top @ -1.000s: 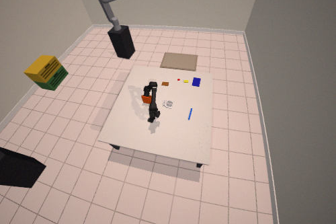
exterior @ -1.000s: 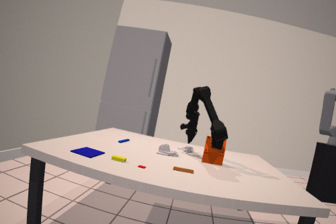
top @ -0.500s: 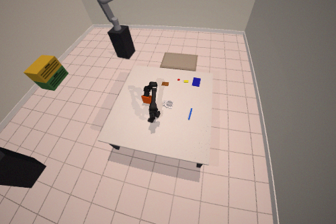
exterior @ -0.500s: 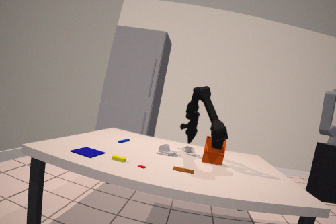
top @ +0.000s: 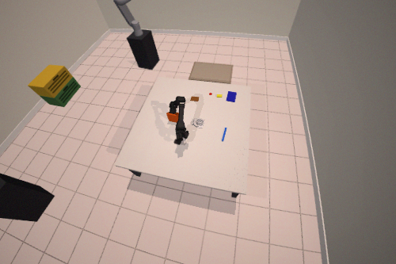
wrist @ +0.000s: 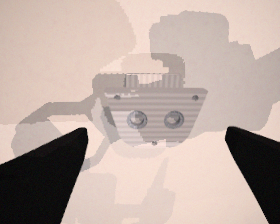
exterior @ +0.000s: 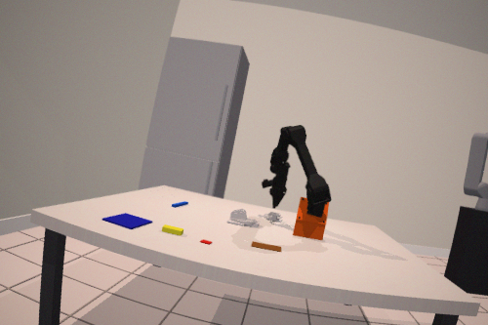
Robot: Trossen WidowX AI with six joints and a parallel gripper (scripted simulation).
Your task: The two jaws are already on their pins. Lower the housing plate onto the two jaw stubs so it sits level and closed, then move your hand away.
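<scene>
Gripper point(top: 181, 138) point(exterior: 276, 204) point(wrist: 159, 133) points down over the white table point(top: 214, 169) point(exterior: 332, 266), open wide, nothing between its fingers. Clock directions are read off each view's own picture.

Wrist view: housing plate point(wrist: 155, 109), taken to be the grey, ribbed trapezoid, sits below the gripper, slightly toward 12 o'clock from the midpoint of the fingertips. Its wide edge faces 12, narrow edge 6. Two large round holes lie side by side; three small dark holes sit near the corners and the narrow edge. One black fingertip shows toward 8 o'clock of the plate, the other toward 4, both apart from it. A ribbed piece point(wrist: 175, 80) shows at its 12 o'clock edge. Cannot tell whether the plate is seated on the stubs or level; shadows fall across it.

Top view, from table centre: orange base block point(top: 173, 117) point(exterior: 310, 229) at 10, brown block point(top: 195, 98) point(exterior: 266, 246) at 12, blue square point(top: 231, 97) point(exterior: 127, 221) at 1, blue stick point(top: 224, 134) point(exterior: 180, 204) at 3. A second pale grey item point(top: 198, 123) point(exterior: 240, 217) rests near centre, details too small to identify.
</scene>
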